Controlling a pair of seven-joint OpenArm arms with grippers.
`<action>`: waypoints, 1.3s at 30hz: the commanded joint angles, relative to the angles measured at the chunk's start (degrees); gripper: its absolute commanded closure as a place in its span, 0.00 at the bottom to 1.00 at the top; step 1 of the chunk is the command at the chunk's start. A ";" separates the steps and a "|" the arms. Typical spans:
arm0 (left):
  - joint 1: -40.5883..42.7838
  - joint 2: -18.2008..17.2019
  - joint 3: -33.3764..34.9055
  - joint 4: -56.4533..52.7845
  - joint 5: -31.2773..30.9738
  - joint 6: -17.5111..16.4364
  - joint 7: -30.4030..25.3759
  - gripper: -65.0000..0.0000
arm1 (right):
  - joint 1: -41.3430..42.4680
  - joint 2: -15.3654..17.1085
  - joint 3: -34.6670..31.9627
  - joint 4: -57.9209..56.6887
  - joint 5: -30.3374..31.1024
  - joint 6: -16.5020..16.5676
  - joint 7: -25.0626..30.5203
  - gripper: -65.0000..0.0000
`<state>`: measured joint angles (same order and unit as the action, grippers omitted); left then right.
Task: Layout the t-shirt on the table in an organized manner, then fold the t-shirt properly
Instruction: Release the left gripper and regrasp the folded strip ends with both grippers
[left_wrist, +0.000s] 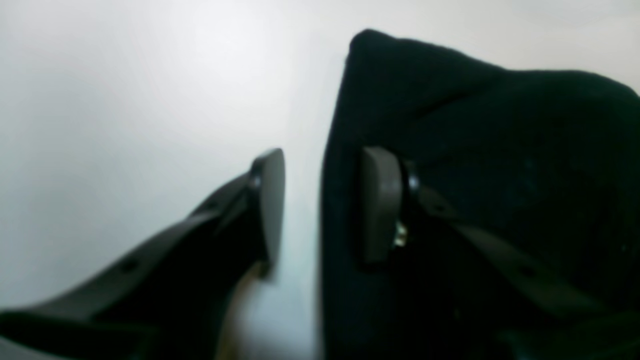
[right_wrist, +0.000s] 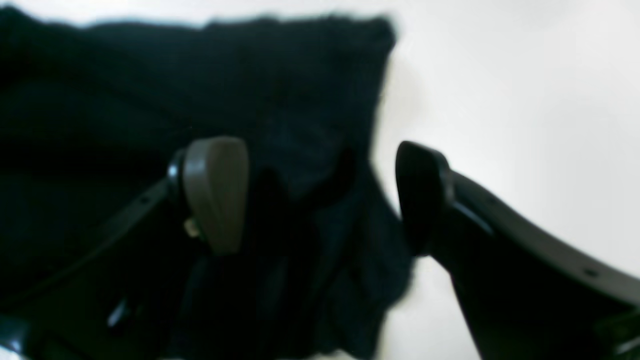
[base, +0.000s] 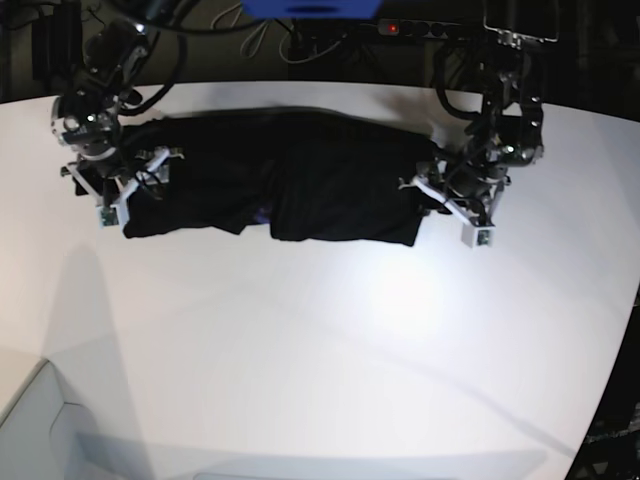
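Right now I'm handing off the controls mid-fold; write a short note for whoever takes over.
Left gripper: jaws apart at the t-shirt's end edge, one pad over the cloth, the other over bare table; no grip seen.
Right gripper: jaws wide open astride the other end's edge, nothing pinched.
Shirt: a long, bunched black band across the far part of the table, stretched between the two arms, print mostly hidden.
Done: shirt gathered into a rough strip.
Left: smooth it out, then finish the folds into a tidy rectangle.
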<state>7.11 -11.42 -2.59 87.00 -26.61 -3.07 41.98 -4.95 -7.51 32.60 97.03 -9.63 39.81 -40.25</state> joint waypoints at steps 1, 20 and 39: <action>0.31 -0.32 -0.18 0.08 0.90 0.65 2.11 0.62 | 0.60 0.26 0.06 -0.02 0.79 0.19 1.96 0.28; 3.13 0.12 -5.37 1.57 0.81 0.65 2.11 0.62 | 0.16 1.31 2.35 -6.97 0.79 0.19 2.58 0.48; 4.27 0.30 -5.45 12.30 0.54 0.74 2.81 0.62 | -4.68 -1.42 -4.95 11.41 0.88 0.19 2.58 1.00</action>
<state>11.55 -10.72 -7.84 98.39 -26.00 -2.31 44.99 -9.76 -8.82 27.73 107.70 -9.89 39.57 -38.74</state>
